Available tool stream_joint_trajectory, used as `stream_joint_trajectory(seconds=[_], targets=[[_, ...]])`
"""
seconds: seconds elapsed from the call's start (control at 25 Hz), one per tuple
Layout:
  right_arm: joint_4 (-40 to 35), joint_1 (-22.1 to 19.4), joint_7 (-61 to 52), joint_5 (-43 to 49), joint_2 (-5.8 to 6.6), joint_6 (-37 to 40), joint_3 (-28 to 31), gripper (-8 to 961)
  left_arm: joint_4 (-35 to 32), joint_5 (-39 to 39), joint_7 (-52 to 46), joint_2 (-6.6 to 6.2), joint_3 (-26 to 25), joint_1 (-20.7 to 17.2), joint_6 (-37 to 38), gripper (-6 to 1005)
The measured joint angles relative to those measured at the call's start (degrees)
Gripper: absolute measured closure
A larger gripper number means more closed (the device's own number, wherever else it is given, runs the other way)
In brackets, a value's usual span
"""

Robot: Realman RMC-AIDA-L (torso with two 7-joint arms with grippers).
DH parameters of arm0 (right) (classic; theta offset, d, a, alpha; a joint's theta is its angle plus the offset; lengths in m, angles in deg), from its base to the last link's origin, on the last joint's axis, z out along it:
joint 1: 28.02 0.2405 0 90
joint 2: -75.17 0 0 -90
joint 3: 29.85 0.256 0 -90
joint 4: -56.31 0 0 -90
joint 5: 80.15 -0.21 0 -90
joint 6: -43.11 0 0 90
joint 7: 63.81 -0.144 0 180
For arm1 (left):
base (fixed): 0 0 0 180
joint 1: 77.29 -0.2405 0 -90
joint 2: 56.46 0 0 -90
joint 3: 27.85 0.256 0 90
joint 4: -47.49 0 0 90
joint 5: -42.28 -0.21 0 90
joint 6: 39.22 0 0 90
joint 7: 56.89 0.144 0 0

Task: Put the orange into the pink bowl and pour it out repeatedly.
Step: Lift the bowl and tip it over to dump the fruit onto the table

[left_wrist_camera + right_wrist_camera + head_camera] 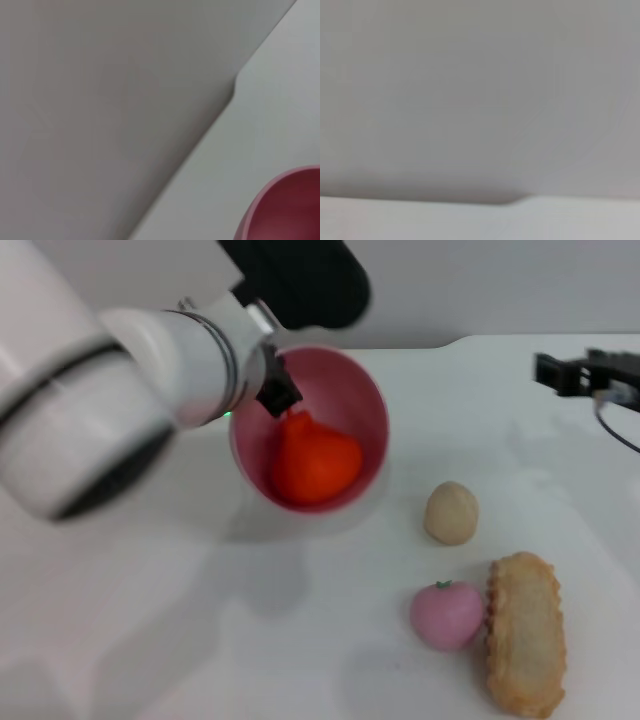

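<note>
The pink bowl is tipped on its side with its mouth facing me, above the white table. Inside it, against the lower wall, lies the orange. My left gripper grips the bowl's upper left rim, one black finger reaching inside the bowl. A curved part of the pink bowl fills a corner of the left wrist view. My right gripper is moving at the far right edge, away from the bowl.
A small beige ball lies right of the bowl. Nearer me are a pink round fruit with a green stem and a long fried-looking bread piece. The table's far edge runs behind the bowl.
</note>
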Motion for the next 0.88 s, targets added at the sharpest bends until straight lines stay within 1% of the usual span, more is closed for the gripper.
stream_joint_trajectory(seconds=[0.04,0.2,0.24,0.36,0.56,0.6,0.68,0.72,0.88], targets=[[0.6,-0.6,0.1,-0.3,0.01,0.0,0.6,361,-0.1,-5.4,-0.2,0.15,3.4,0.0,0.7,958],[2.1,-2.4,0.5,-0.7,-0.02,0.0,1.7,361,-0.9,-12.1,-0.5,0.24,8.4,0.0,1.6,958],[2.6,-2.7,0.6,-0.7,-0.05,0.0,1.8,362,-1.1,-14.0,-0.1,0.29,10.5,-0.1,2.5,958],[4.0,-3.0,0.6,-0.8,-0.06,0.0,1.7,362,-0.5,-20.0,1.3,0.36,16.4,-1.0,5.0,958],[4.6,-3.3,0.6,-0.8,-0.10,-0.1,1.6,362,0.9,-26.4,2.1,0.53,23.8,-2.0,4.8,958],[4.6,-3.3,0.6,-0.8,-0.09,-0.1,1.7,362,0.9,-26.4,2.1,0.53,23.8,-2.0,4.8,958],[4.7,-3.1,0.6,-0.8,-0.06,-0.1,1.5,362,1.6,-31.3,2.2,0.52,26.6,-3.3,4.9,958],[4.7,-2.9,0.6,-0.8,-0.04,-0.1,1.4,362,1.6,-31.3,2.2,0.52,26.6,-3.3,4.9,958],[4.7,-2.4,0.5,-0.8,0.02,-0.1,1.0,362,3.8,-41.0,2.2,0.51,29.4,-4.8,5.0,958]])
